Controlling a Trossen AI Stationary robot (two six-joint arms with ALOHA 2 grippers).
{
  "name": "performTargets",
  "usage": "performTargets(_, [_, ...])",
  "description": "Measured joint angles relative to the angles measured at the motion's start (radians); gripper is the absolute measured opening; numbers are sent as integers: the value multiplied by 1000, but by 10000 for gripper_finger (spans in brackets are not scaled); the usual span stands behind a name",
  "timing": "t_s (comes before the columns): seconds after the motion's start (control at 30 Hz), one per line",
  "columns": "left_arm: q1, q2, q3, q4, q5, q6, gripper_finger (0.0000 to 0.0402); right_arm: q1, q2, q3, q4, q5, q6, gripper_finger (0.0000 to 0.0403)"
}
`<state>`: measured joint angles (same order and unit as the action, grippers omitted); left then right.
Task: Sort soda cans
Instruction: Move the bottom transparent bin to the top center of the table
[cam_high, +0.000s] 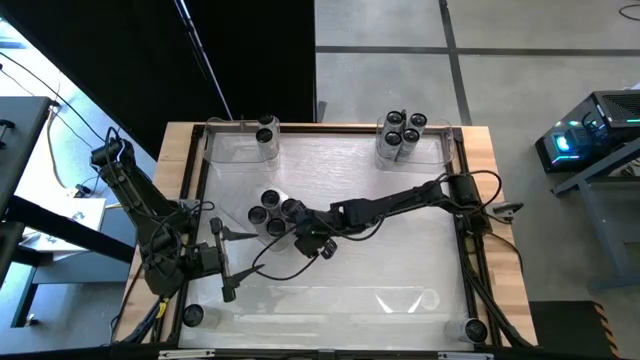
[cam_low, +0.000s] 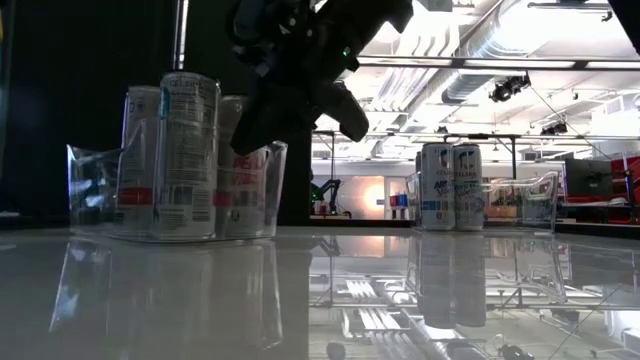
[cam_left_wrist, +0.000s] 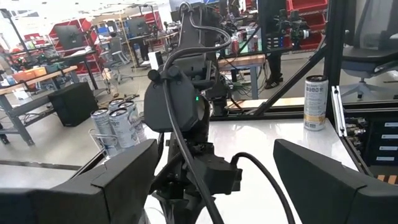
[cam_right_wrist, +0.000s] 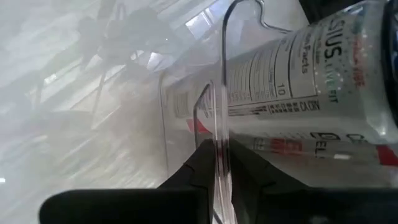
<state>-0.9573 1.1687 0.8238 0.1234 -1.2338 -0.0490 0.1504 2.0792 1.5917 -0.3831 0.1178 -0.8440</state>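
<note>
1. The soda cans stood upright, long axes vertical, tops up: a cluster of four (cam_high: 277, 212) at mid-table inside a clear tray (cam_low: 255, 215), four (cam_high: 402, 130) at the far right in a second clear tray (cam_high: 445, 148), and one (cam_high: 266, 133) at the far left.
2. Single cans also stood at the near left corner (cam_high: 192, 315) and the near right corner (cam_high: 474, 328).
3. The right gripper (cam_right_wrist: 217, 165) had its fingers closed on the thin wall of the central tray (cam_right_wrist: 219, 99); the nearest can (cam_right_wrist: 311, 81) stood just beyond that wall, inside the tray.
4. Only the right wrist view showed this pinch; the high view showed the arm reaching to the cluster's near-right edge.
5. The left gripper (cam_high: 226, 265) waited at the near left with its fingers spread apart, holding nothing, well apart from the cluster.
6. The low view showed the can labels (cam_low: 185, 150).
</note>
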Motion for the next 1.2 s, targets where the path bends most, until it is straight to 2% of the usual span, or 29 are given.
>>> performTargets(0.13, [0,0,0,0,0,0,314,8,0,8,-39,1,89,26])
performTargets(0.37, [0,0,0,0,0,0,314,31,0,85,-251,-25,288,26])
performTargets(0.6, [0,0,0,0,0,0,314,61,8,194,-471,-96,429,7])
performTargets(0.73, [0,0,0,0,0,0,314,73,11,229,-540,-128,509,4])
performTargets(0.93, [0,0,0,0,0,0,314,75,10,241,-609,-133,710,5])
performTargets(1.2, [0,0,0,0,0,-3,314,13,6,243,-605,-131,869,5])
